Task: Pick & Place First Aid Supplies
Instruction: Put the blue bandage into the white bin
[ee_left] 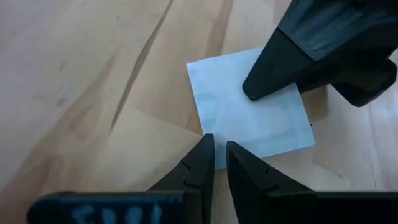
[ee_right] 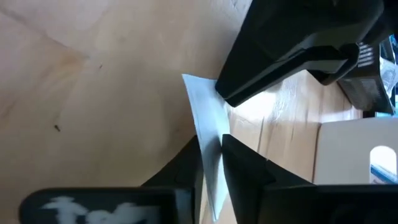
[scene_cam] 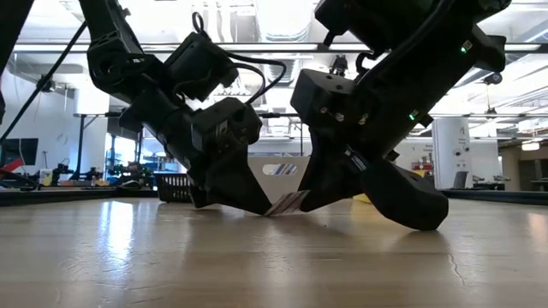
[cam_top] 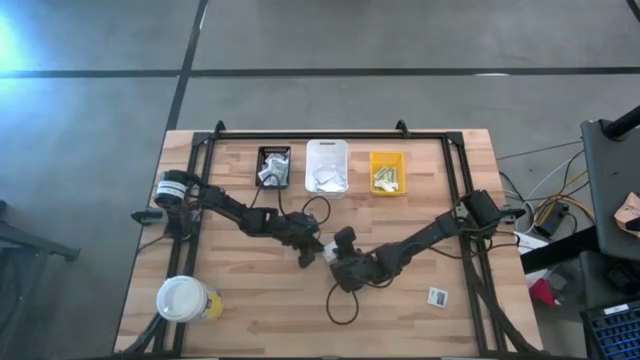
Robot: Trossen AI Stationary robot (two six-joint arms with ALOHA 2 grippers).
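ITEM: white square packet (ee_left: 249, 106), mid-table, one edge lifted | LEFT GRIPPER (ee_left: 219, 155): fingers nearly together, pinching packet's edge | RIGHT GRIPPER (ee_right: 210, 163): fingers closing around its opposite edge | STEP: handover between arms, judged | NEXT: secure right grip, release left, carry to white bin (cam_top: 327, 167).

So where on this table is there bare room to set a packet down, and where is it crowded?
Bare wood lies along the front edge between the white-lidded cup and the lone packet, and behind the right arm beside the yellow bin. The centre is crowded: the left claw and right claw meet over one white packet.
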